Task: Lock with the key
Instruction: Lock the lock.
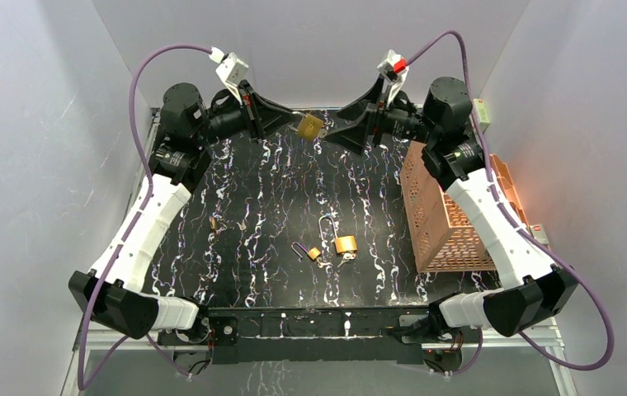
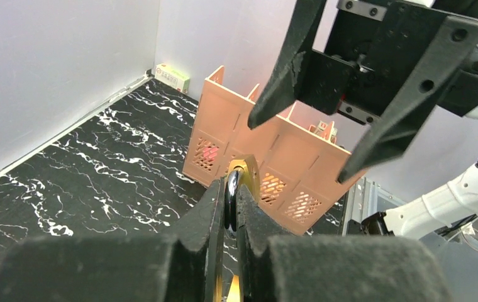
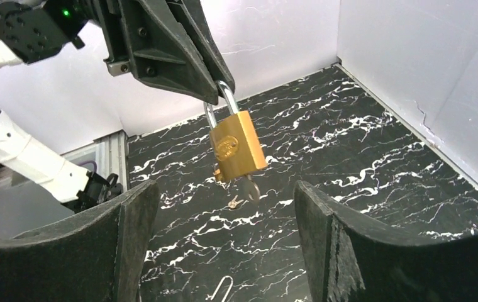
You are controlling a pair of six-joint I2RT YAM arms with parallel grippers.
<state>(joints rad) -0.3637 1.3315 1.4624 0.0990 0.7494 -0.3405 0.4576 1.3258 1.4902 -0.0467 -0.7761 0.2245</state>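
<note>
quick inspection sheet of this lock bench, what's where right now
surface: black, white-veined tabletop
job's things: brass padlock hangs in the air by its shackle; a key appears to sit in its base
clutter: larger padlock and smaller padlock lie mid-table, shackles look open; perforated orange basket stands on the right side
grippers: left gripper is shut on the brass padlock's shackle; right gripper is open, facing the padlock and not touching it
cables: purple cables loop from each wrist, clear of the locks
surroundings: plain white walls on three sides
</note>
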